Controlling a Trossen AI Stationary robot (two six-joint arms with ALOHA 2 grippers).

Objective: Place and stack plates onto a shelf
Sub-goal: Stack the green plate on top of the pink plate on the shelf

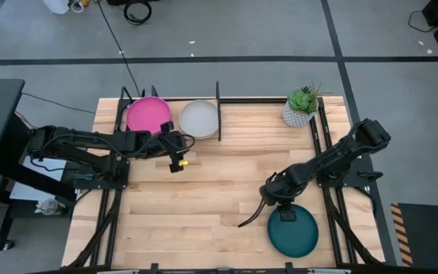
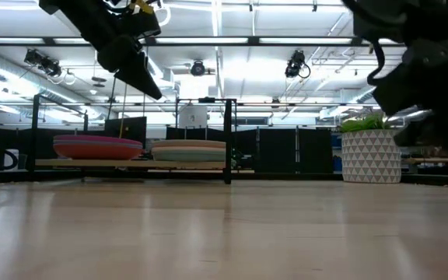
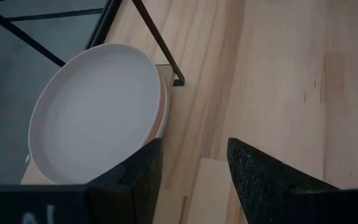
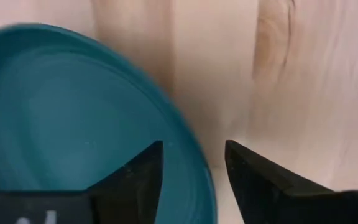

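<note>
The right hand (image 1: 282,209) hangs low over the near right part of the desk (image 1: 211,190), its two fingers (image 4: 135,180) parted by a moderate gap with nothing gripped between them. In the right wrist view the raised rim of the dark teal plate (image 4: 73,112) passes between the two fingertips, while one finger sits beyond the rim over bare wood; whether either pad touches the rim cannot be told. From above, that plate (image 1: 293,230) lies flat on the desk directly below and slightly nearward of this hand, alone and well apart from the others. Farther back and across the desk, the left hand (image 1: 175,151) is raised above the surface just in front of the shelf (image 1: 219,99), its fingers (image 3: 260,180) likewise parted and holding nothing. Just ahead of it, the grey-white plate (image 3: 95,112) tops a short stack on the shelf plank, with a paler peach-toned rim showing beneath its edge. Beside that stack, farther to the left hand's outer side, the magenta plate (image 1: 147,115) tops a second stack; the low view shows an orange edge under it (image 2: 96,146). The black upright divider (image 2: 229,140) stands just past the grey-white stack, and a small potted plant (image 1: 301,106) sits far beyond it at the desk's back right corner.
</note>
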